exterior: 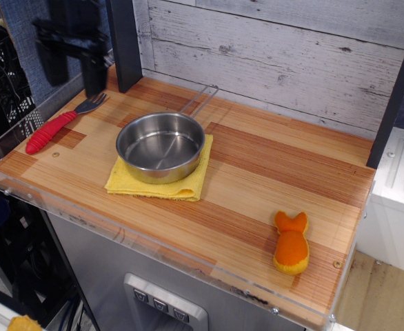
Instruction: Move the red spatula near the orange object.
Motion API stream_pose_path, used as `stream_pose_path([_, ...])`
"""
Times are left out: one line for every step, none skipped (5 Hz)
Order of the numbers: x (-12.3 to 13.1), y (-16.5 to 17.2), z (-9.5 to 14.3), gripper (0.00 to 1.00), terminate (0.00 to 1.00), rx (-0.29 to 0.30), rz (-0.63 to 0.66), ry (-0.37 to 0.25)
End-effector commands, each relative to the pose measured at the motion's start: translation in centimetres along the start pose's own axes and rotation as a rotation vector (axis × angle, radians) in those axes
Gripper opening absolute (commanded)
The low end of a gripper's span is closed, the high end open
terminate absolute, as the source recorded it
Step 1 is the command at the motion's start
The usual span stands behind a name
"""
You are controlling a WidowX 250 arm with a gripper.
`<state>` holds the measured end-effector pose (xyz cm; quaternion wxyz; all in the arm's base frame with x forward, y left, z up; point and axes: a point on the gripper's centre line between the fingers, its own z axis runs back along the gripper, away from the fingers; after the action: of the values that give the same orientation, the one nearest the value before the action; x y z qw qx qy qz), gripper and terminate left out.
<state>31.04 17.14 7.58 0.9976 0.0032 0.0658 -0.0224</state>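
Observation:
The red spatula [54,127] lies at the table's left edge, its ribbed red handle toward the front left and its grey forked head toward the back. The orange object [291,243], a plush fish, lies near the front right corner with its forked tail pointing back. My gripper [73,76] is black, open and empty. It hangs above the spatula's forked head, with one finger [95,77] just above the tines and the other finger [52,67] out past the table's left edge.
A steel pan [160,146] with a wire handle sits on a folded yellow cloth [188,181] left of centre. A dark post [123,43] stands at the back left, close to the gripper. A clear acrylic rim [119,231] runs along the front edge.

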Motion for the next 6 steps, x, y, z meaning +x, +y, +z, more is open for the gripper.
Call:
stream_pose_path([0.1,1.6,-1.2,1.0,0.0,0.058,0.004,0.02])
stream_pose_path([0.1,3.0,-1.9,1.0,0.0,0.067,0.014,0.039])
stream_pose_path([0.1,4.0,-2.5,1.0,0.0,0.068,0.019,0.057])
stream_pose_path([0.2,4.3,-3.4,1.0,0.0,0.069,0.015,0.083])
stream_pose_path([0.1,3.9,-4.5,1.0,0.0,0.069,0.008,0.102])
stream_pose_path([0.2,3.6,-6.0,1.0,0.0,0.067,-0.001,0.134])
